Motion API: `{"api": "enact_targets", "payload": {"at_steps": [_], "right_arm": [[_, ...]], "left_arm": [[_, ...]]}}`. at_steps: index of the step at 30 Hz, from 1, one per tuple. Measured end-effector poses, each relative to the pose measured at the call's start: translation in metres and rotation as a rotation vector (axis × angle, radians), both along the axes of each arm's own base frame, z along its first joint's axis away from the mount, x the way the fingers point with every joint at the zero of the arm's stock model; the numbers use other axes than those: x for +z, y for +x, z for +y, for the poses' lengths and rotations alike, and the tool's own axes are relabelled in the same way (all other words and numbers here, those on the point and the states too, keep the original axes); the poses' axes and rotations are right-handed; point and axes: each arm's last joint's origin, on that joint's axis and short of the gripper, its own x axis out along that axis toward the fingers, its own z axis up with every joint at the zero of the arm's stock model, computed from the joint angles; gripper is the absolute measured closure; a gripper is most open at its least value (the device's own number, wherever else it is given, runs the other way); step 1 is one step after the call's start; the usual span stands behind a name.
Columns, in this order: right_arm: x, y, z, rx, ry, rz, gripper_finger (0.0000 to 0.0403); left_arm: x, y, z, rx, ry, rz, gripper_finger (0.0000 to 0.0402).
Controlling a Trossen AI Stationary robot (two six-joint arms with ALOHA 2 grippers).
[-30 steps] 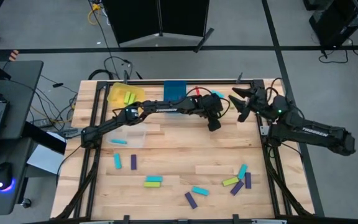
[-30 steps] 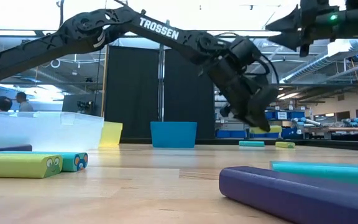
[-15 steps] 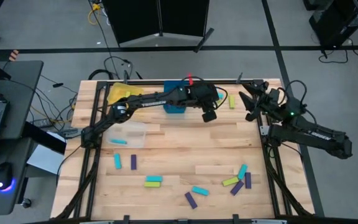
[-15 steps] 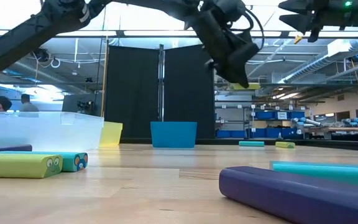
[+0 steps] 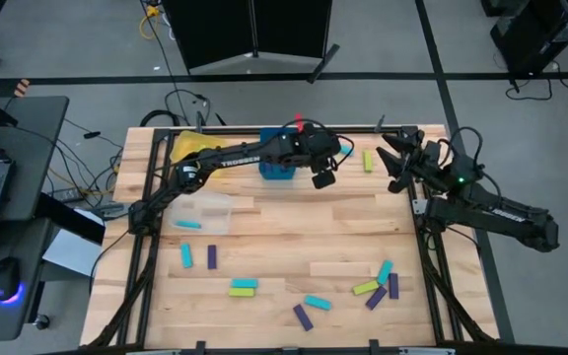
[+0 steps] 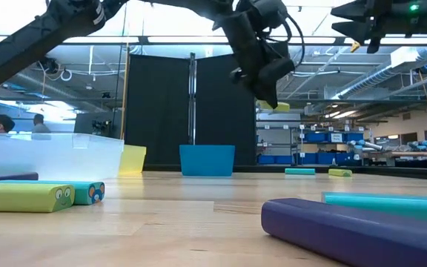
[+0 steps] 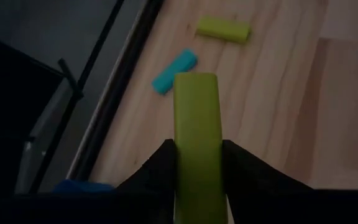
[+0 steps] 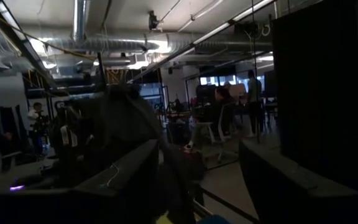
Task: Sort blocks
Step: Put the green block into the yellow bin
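Observation:
My left gripper hangs high over the far middle of the table, just right of the blue bin, and is shut on a lime block. The low view shows that block well above the table. On the wood below lie a second lime block and a teal block. My right gripper is raised at the far right, open, with nothing between its fingers. Several lime, teal and purple blocks lie flat near the front edge. My left gripper pinches the lime block between its two fingers by its two long sides, at the end nearer the wrist. The fingers lie along the block and slant downward toward the table's right. The block's free end sticks out past the fingertips, lifted clear of the table.
A yellow bin stands at the far left and a clear bin in front of it holds a teal block. More blocks lie at the front left. Bare wood spans the table's middle.
My left gripper has risen with the lime block and drawn back toward the far edge and the blue bin, tipping less steeply downward. The block has stayed in the hold, clear of the table.

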Motion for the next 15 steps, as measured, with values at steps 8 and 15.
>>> {"api": "enact_targets", "payload": {"at_steps": [8, 15], "right_arm": [[0.0, 0.0, 0.0, -0.005, -0.014, 0.01, 0.0169], [0.0, -0.001, 0.001, -0.006, -0.019, 0.006, 0.0169]], "left_arm": [[0.031, 0.013, -0.023, -0.21, -0.014, -0.234, 0.0297], [0.032, 0.013, -0.013, -0.281, -0.074, -0.269, 0.0297]]}}
